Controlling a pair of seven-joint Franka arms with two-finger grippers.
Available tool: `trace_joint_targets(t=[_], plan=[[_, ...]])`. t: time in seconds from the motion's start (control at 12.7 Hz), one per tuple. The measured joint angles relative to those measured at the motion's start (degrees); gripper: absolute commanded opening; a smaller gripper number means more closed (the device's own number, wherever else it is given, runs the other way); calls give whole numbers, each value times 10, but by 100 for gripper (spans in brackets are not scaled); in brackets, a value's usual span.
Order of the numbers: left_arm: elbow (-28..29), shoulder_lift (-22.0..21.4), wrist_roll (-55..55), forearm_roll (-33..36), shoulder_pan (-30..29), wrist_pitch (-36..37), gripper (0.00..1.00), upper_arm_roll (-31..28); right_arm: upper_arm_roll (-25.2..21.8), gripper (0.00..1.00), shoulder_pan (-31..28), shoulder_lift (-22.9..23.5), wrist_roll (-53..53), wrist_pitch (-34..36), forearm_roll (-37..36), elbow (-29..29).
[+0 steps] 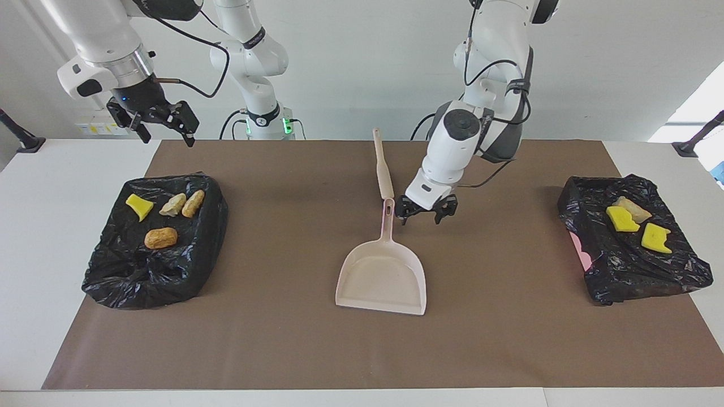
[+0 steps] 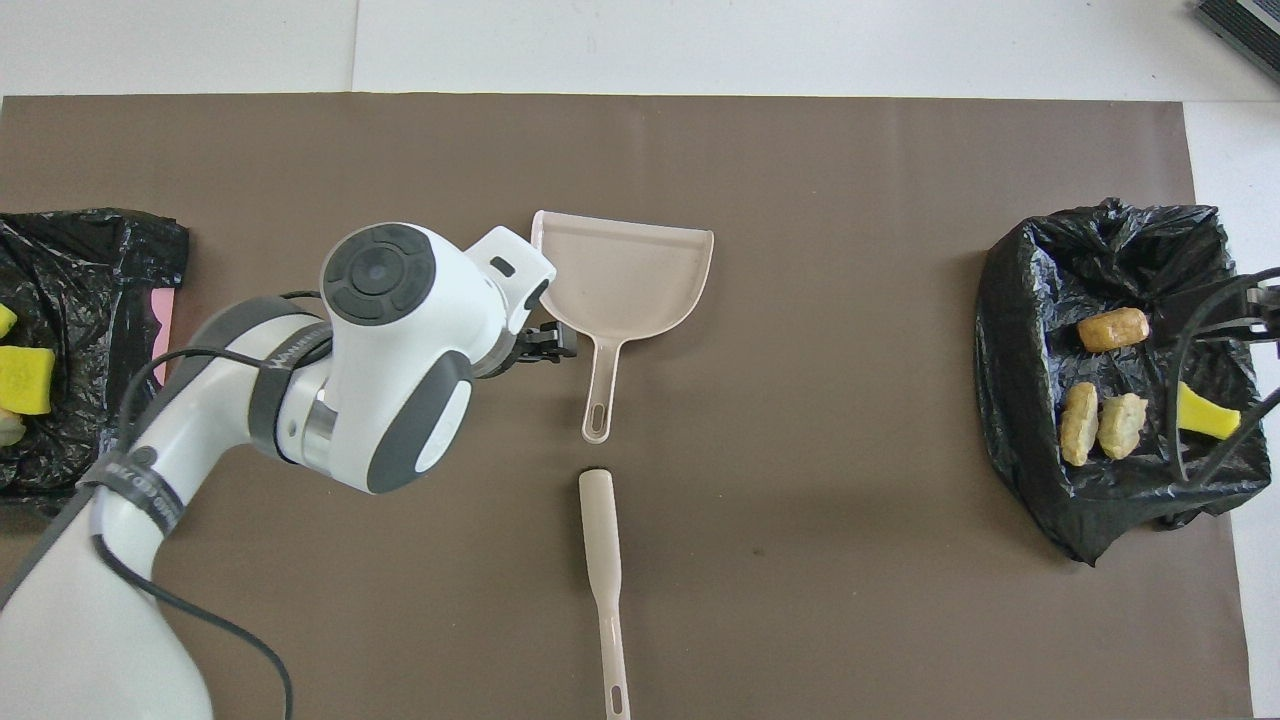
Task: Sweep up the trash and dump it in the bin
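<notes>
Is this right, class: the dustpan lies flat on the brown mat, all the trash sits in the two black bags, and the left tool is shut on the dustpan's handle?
One part is wrong. The facing view shows the left tool open and clear of the dustpan, beside its handle. The rest holds: the dustpan lies flat on the mat, and the trash sits in the two black bags.

Lying flat mid-worktop, beige dustpan (image 2: 625,272), handle pointing at brush (image 2: 603,570), left pincer (image 2: 545,343) hovering beside the handle, resting in black bin bags (image 2: 1030,330) at both ends, trash (image 2: 1112,329)
</notes>
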State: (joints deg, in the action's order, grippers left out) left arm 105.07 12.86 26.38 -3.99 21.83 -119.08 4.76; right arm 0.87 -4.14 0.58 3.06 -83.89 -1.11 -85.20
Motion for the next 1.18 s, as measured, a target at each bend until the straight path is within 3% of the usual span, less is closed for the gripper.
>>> trace_joint_targets(t=[0.55, 1.18], plan=[[2, -72, -175, 0, -153, 135, 100, -3, 0, 100, 0, 0, 0, 0, 0, 0], [-11, -106, -301, 31, -252, 172, 100, -4, 0, 100, 0, 0, 0, 0, 0, 0]])
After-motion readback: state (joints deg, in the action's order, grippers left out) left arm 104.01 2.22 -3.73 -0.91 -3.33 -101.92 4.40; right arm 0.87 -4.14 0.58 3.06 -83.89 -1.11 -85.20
